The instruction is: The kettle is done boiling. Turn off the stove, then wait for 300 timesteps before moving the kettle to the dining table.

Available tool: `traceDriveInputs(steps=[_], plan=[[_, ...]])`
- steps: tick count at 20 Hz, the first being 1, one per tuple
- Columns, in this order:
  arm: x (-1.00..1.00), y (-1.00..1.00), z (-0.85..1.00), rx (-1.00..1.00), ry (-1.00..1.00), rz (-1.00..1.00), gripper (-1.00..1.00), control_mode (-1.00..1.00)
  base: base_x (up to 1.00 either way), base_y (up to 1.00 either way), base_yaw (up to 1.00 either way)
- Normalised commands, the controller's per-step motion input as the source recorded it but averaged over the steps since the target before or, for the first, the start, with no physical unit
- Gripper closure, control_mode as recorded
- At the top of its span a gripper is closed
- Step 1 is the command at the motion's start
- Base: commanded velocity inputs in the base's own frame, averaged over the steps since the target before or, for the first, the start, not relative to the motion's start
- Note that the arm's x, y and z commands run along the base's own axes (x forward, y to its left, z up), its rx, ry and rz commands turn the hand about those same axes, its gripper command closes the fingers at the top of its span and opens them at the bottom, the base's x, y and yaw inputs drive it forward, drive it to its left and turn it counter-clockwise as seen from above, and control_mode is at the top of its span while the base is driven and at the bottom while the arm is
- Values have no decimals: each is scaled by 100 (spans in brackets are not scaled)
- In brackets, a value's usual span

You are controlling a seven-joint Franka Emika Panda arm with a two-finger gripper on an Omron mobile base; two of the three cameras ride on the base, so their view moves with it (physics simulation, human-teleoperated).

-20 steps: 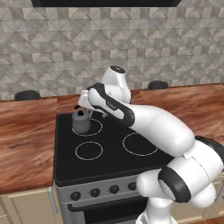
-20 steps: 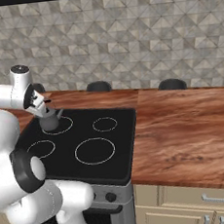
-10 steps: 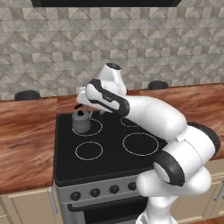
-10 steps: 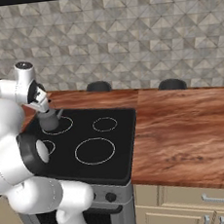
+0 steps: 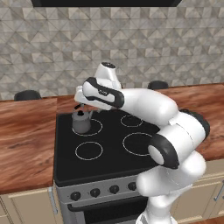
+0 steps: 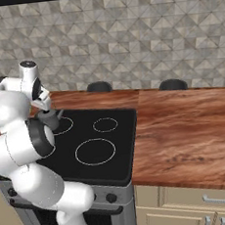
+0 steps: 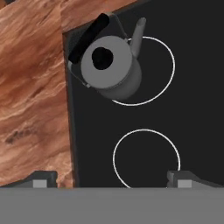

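The two dark fingers [image 7: 111,179] stand wide apart and hold nothing, above the black glass stove [image 5: 109,153]. The small grey metal kettle [image 5: 81,122] sits on the stove's rear left burner, near the reddish-brown wooden counter [image 5: 24,140].

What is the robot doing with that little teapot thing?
That is a kettle, sitting on a back burner of the stove. The robot's arm reaches over it, and its gripper hangs above the stove with its jaws wide open, holding nothing. The kettle has not been picked up. Its handle runs across the top and its spout points away from the wooden counter beside the stove.
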Motion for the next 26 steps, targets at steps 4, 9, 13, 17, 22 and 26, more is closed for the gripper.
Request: traceDriveInputs(steps=[4,9,13,17,22,26], plan=[[32,10,-14,-2,4,0,-100,-100,0,0,0],[32,8,-2,-1,1,0,-100,-100,0,0,0],[33,10,-2,-1,1,0,-100,-100,0,0,0],[32,9,-10,-1,1,0,-100,-100,0,0,0],[29,10,-22,-4,0,0,-100,-100,0,0,0],[20,10,-18,-6,0,0,-100,-100,0,0,0]])
